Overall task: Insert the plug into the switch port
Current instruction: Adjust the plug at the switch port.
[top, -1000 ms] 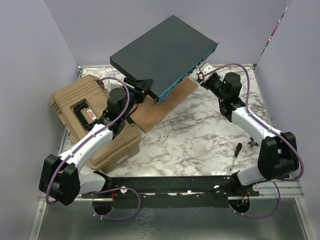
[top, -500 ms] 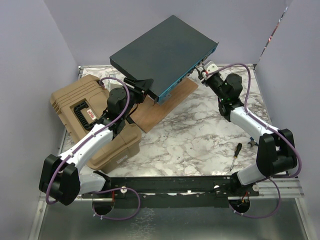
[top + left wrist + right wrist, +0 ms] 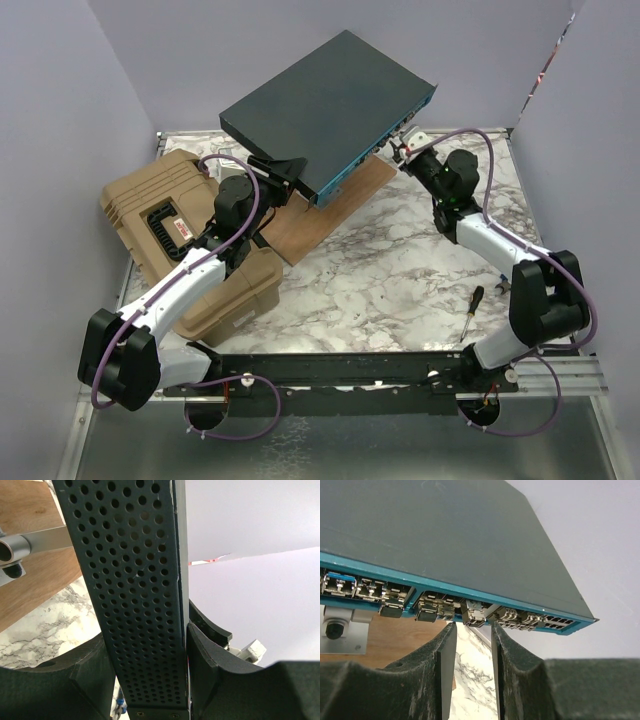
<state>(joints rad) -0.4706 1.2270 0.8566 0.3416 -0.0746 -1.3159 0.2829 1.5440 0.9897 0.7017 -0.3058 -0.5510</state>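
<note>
In the top view only the right arm has moved. The right gripper, in the upper right of the frame at the blue front edge of the switch, first climbed up and to the right along that edge, then dropped back a little down and left. The arm's black elbow, near the right edge, has crept up and left.
</note>
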